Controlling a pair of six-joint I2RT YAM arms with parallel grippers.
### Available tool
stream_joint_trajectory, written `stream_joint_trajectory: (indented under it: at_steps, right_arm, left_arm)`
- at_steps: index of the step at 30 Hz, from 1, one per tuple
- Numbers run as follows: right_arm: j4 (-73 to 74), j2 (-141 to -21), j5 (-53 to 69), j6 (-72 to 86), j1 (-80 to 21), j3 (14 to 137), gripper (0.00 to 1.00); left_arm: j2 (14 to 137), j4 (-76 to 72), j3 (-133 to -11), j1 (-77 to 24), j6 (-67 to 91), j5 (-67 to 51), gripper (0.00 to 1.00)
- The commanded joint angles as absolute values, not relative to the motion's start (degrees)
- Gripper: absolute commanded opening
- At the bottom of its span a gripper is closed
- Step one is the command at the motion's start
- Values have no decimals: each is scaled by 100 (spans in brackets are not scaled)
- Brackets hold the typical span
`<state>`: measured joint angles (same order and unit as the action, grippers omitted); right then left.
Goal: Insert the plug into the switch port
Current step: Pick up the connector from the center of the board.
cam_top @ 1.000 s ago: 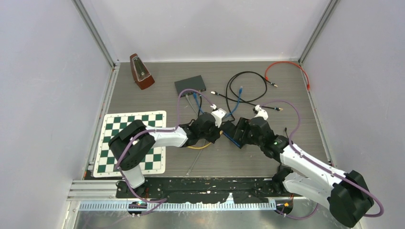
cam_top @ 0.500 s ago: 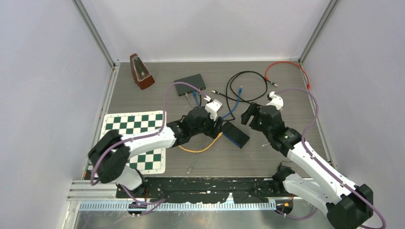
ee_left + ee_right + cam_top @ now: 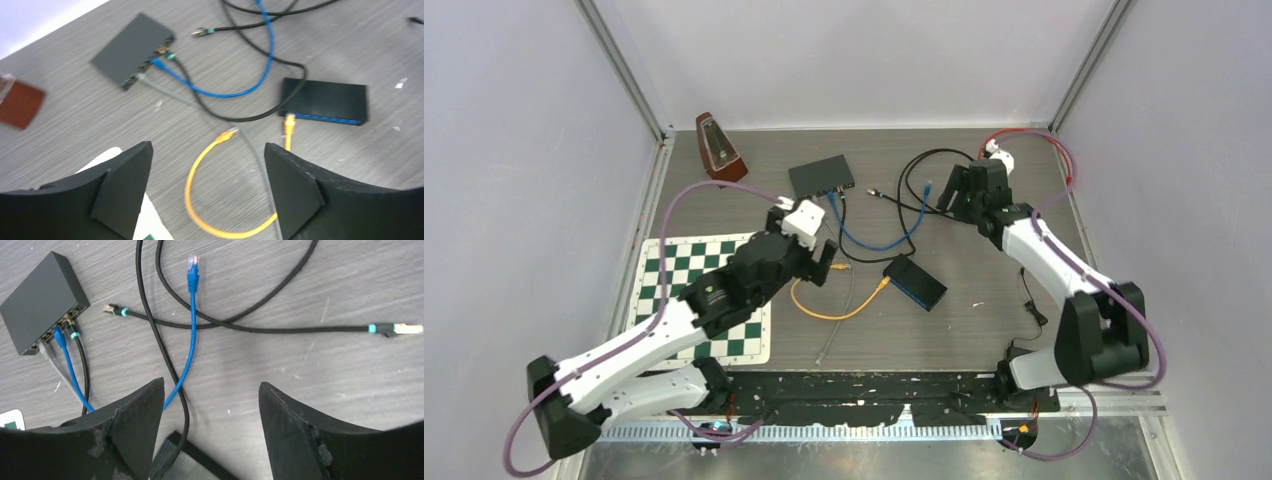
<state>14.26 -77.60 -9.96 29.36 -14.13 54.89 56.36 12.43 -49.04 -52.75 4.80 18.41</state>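
Plug [image 3: 289, 124] points nose-first, square-on, into the switch [image 3: 324, 96].

Grey wood-grain tabletop [image 3: 984, 330] under both pincers. Plain pale walls: back wall [image 3: 854, 60] beyond them, left wall [image 3: 514, 200] well outboard of the left pincer [image 3: 824, 265], right wall [image 3: 1184, 180] nearer the right pincer [image 3: 946, 195]. Aluminium post [image 3: 624, 70] in the back corner behind the left pincer. Black strip [image 3: 874, 410] along the near edge. Light even, shadows soft.
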Motion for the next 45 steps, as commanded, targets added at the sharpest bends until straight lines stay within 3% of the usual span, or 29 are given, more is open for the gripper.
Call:
stream_joint_trajectory:
  at_steps: [1,5,15,27,45]
  right_arm:
    - [829,-8606,-635,2646,-1247,6186,74]
    - [1382,-9349,-781,2685,-866,6822,70]
    - [845,-10295,-189,4179,482,7446,70]
    - [-411,-11218,433,5879,932,7630,70]
    - [-1281,-12382,546,7061,940,8124,67]
  left_arm:
    - [4889,2261,-4825,-5232,102,3068,90]
    - [4265,2895,-4795,-5229,78,3536,99]
    - [2688,2287,-3651,-5238,-479,3765,100]
    - [3160,2500,-3823,-5237,-703,4033,99]
    - [3107,2479,-3801,-5237,-799,3990,96]
